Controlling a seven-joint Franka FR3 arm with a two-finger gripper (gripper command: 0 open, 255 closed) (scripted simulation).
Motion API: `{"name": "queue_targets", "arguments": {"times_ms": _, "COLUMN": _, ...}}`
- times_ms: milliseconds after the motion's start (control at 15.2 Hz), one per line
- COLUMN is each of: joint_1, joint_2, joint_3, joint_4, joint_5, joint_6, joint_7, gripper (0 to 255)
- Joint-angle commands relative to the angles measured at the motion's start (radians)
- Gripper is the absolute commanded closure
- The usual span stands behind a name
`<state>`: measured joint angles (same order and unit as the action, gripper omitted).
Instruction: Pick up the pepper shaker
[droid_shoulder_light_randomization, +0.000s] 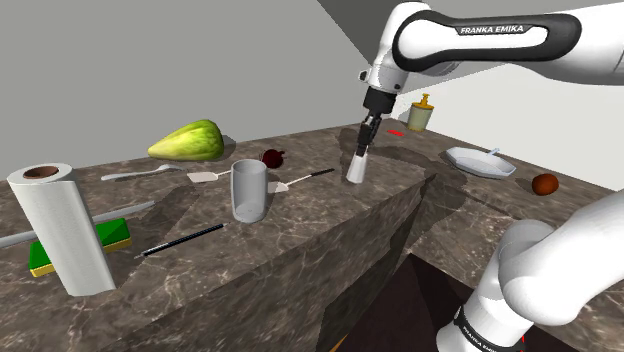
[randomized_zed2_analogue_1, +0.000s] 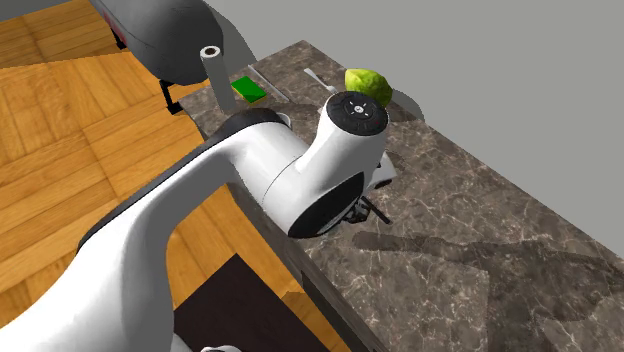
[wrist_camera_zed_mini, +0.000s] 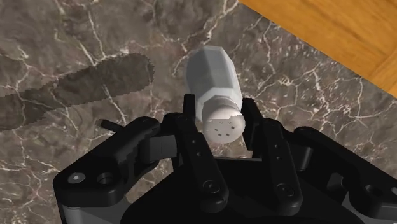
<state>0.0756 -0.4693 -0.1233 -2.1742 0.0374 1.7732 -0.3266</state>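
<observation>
Marbled counter; end effector clasps faceted shaker.

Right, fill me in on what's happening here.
The arm bends down over the marble counter, and its hand is closed on the cap of a white shaker. The shaker leans a little, close to the counter's edge. I cannot tell whether it is off the surface yet. A grey cup and a paper roll stand further along the counter.
</observation>
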Motion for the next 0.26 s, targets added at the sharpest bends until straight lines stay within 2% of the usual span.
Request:
{"name": "queue_targets", "arguments": {"times_ms": 0, "joint_1": 0.0, "joint_2": 0.003, "joint_3": 0.0, "joint_4": 0.029, "joint_5": 0.0, "joint_6": -0.026, "joint_7": 0.001, "gripper": 255}}
{"name": "queue_targets", "arguments": {"times_ms": 198, "joint_1": 0.001, "joint_2": 0.005, "joint_3": 0.0, "joint_4": 0.046, "joint_5": 0.0, "joint_6": -0.041, "joint_7": 0.002, "gripper": 255}}
